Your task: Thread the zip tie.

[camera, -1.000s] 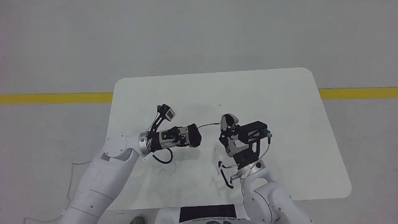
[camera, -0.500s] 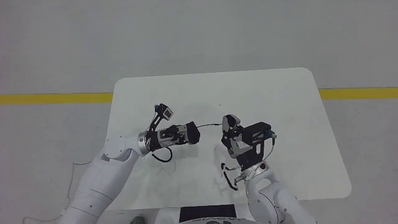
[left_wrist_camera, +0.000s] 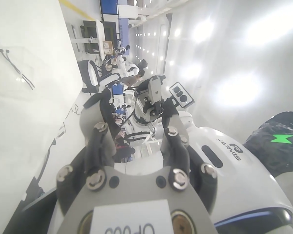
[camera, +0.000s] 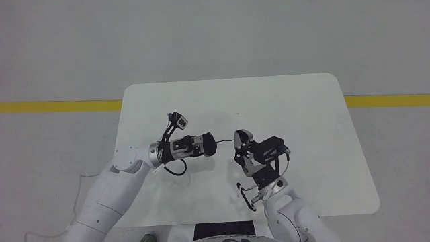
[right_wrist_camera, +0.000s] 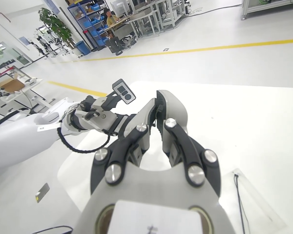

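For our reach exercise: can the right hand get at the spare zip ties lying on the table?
Probably yes: nothing lies between the right hand and the spare zip ties; shut, it must open first.

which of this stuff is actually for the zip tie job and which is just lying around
In the job: zip tie between the pincers; left pincer; right pincer, shut on it.
Lying about: spare zip ties in a clear bag on the white table.
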Robot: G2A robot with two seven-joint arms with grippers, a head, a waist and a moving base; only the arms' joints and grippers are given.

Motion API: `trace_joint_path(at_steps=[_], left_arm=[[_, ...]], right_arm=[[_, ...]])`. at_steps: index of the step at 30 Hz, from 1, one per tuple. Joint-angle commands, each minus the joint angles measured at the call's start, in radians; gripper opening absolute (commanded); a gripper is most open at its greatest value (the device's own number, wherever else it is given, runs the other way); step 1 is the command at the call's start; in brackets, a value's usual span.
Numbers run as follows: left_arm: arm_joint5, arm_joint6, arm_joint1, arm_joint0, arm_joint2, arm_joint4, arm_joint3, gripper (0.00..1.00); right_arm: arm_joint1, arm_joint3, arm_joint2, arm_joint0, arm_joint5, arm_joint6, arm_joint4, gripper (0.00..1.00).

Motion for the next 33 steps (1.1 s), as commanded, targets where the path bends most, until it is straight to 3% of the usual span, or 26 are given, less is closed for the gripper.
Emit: trace_joint_path(at_steps=[1, 33], left_arm=[[0.002, -0.001, 0.002, 0.000, 0.000, 0.001, -0.003, 0.41], [-0.011, 0.021, 0.025, 0.009, -0.007, -0.009, -0.030, 0.36]], right_arm=[[0.000, 0.003, -0.006, 0.001, 0.002, 0.002, -0.014, 0.00], [0.009, 0.054, -0.011, 0.022, 0.040, 0.022, -0.105, 0.00]])
